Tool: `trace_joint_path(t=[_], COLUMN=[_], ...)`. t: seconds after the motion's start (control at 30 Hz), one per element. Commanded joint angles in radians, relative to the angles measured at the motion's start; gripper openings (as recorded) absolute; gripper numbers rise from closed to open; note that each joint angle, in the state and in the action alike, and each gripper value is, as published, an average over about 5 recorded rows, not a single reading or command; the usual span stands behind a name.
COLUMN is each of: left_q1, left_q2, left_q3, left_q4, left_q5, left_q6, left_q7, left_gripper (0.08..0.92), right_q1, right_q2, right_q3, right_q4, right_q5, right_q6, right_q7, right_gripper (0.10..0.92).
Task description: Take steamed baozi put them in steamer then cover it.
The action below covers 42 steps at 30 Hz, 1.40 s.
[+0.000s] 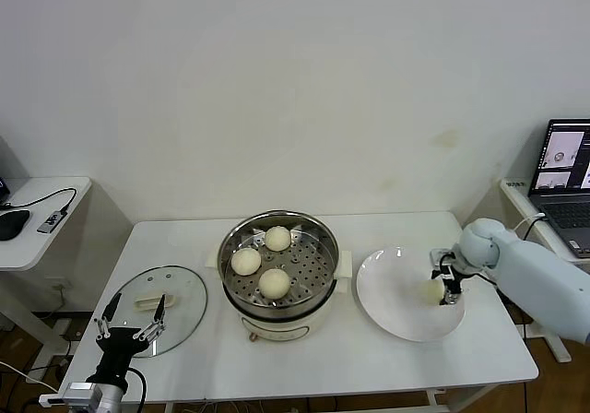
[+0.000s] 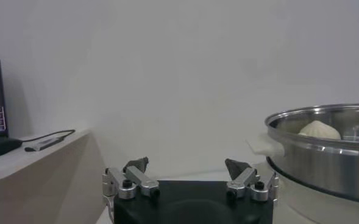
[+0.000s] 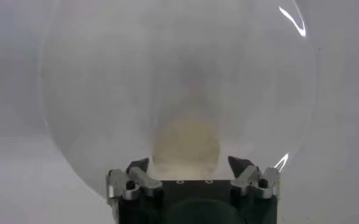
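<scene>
Now the loading step is nearly through: three smooth cream-white steamed baozi [image 1: 262, 261] already sit on the perforated tray of the round shiny steel steamer [image 1: 315, 245] at the middle of the white tabletop [image 1: 323, 362], and the fourth and last bun [image 1: 433, 289] lies on the flat white plate [image 1: 387, 293] to the steamer's right. The right end effector [image 1: 446, 287] is down at that bun; in the right wrist view its fingers [image 3: 140, 165] stand wide to either side of the pale bun [image 3: 185, 143], not yet closed on it.

By my judgement, the next move calls for closing gently on the soft bun, lifting it clear of the plate rim and carrying it to the free part of the tray.

One round clear glass cover [image 1: 159, 300] with a steel rim and cream handle rests flat on the tabletop left of the steamer. The left end effector [image 1: 133, 321] waits by the cover's near edge, fingers spread, holding nothing.

Count: four buns, one steamer, one cover, one plate.
</scene>
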Motion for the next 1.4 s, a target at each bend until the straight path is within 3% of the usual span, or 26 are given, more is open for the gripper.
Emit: trace_joint_path(t=[0.03,0.37,0.63,0.97,1.4], left_q1=[0.002,0.003,-0.001,0.004,-0.006], left_q2=[0.0,0.001,0.001,0.018,0.011], left_q3=[-0.001,-0.006,0.003,-0.008,-0.011], left_q4=[-0.003,-0.009,-0.012,-0.019,-0.024], left_q5=[0.0,-0.001,0.0,-0.005,-0.007], left_q6=[-0.001,-0.002,-0.001,-0.001,0.001], left_q7=[0.0,0.0,-0.001,-0.002,-0.004], left_gripper=[0.823,0.823,0.823,0.823,0.823], right_q1=[-0.006,0.187,0.548,0.883,0.785], right_q2=[0.01,-0.109,-0.141,0.065,0.368], right_q3=[0.009,-0.137,-0.397,-0.643,-0.632], right_q4=[-0.009,0.141,0.322,0.403,0.324], right_q5=[-0.006,0.152,0.391,0.684,0.877], right_q6=[-0.001,-0.049,-0.164,-0.32,-0.486], right_q7=[-0.002,-0.018,0.002,0.087,0.216], right_gripper=[0.639,0.619,0.619,0.627,0.629])
